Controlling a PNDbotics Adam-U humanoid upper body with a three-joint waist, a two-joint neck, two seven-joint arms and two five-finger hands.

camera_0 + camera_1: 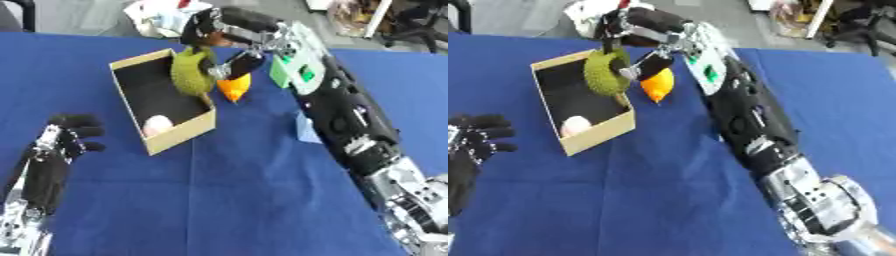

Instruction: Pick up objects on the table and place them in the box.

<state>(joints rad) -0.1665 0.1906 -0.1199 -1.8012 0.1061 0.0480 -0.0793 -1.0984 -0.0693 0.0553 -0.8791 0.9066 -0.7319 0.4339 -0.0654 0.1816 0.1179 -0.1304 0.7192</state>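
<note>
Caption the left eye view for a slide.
Right hand holds a green fruit over the box, an orange fruit beside it; left hand hovers open.

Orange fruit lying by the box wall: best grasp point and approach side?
Grip the orange fruit across its wide upper body, coming from above on its right. It tapers to a point at the near end, and the box wall blocks its left. The right hand is occupied with the green fruit.
</note>
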